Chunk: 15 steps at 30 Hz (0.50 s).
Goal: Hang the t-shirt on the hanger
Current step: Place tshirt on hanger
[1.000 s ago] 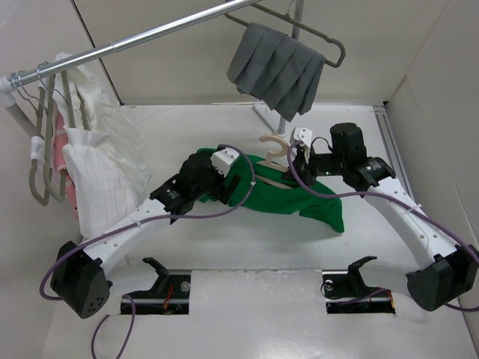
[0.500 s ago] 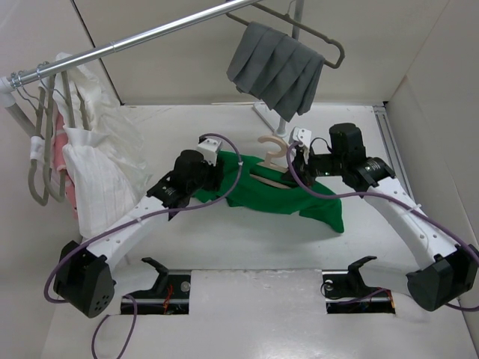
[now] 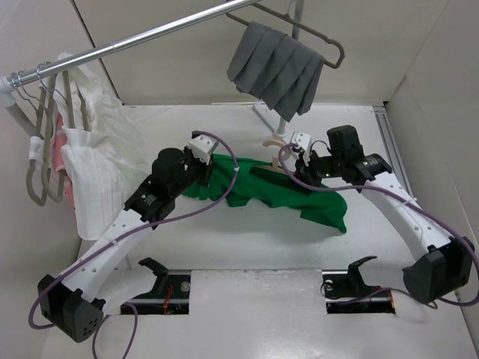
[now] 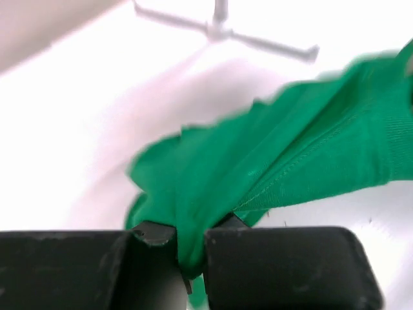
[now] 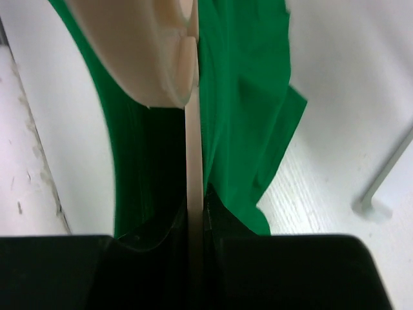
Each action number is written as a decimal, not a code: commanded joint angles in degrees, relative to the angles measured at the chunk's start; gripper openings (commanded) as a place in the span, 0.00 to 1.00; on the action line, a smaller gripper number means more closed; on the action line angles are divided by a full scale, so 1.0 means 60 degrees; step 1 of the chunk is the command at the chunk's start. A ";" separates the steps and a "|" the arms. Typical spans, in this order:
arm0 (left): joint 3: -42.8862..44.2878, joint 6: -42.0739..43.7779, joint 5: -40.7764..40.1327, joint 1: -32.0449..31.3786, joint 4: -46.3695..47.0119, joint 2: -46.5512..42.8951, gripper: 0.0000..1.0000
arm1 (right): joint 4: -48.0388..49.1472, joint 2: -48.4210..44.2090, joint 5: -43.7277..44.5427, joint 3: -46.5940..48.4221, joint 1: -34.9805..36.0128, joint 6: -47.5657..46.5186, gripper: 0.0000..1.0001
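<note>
The bright green t-shirt (image 3: pixel 262 196) is held up crumpled over the middle of the table. My left gripper (image 3: pixel 212 170) sits at its left end; in the left wrist view this gripper (image 4: pixel 190 240) is shut on a bunched fold of the t-shirt (image 4: pixel 271 161), which stretches away to the right. My right gripper (image 3: pixel 293 173) is over the shirt's upper middle. In the right wrist view it (image 5: pixel 195 216) is shut on a thin cream bar of the hanger (image 5: pixel 145 55), with the t-shirt (image 5: pixel 242 97) hanging on both sides of the bar. From above only the hanger's hook (image 3: pixel 272 143) shows.
A metal rail (image 3: pixel 150 34) crosses the back, carrying a grey pleated cloth (image 3: pixel 277 67) on a grey hanger. White garments (image 3: pixel 97 164) hang at the left. The rack's foot (image 4: pixel 222 29) stands behind the shirt. A wall (image 3: pixel 441 112) closes the right side.
My left gripper has shut on the t-shirt's left end and lifted it. The right gripper, holding the hanger, has shifted slightly.
</note>
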 commanded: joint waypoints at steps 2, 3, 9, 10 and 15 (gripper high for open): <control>0.1397 0.0790 0.0140 0.0106 0.0288 -0.0182 0.00 | -0.1037 0.0301 0.0872 0.0761 0.0019 -0.0970 0.00; 0.1500 0.0791 0.0139 0.0193 0.0288 0.0095 0.00 | -0.1038 0.0302 0.0872 0.0762 0.0020 -0.1132 0.00; 0.2218 0.1433 0.0094 0.0632 -0.0574 0.1634 0.00 | -0.1623 -0.0195 -0.0022 0.1537 0.0503 -0.1822 0.00; 0.2321 0.1566 0.0095 0.0633 -0.1084 0.1970 0.00 | -0.1624 -0.0196 -0.0022 0.1626 0.0504 -0.1822 0.00; 0.2322 0.1994 0.0478 0.0633 -0.1573 0.2061 0.04 | -0.1844 -0.0328 -0.0151 0.2022 0.0299 -0.1734 0.00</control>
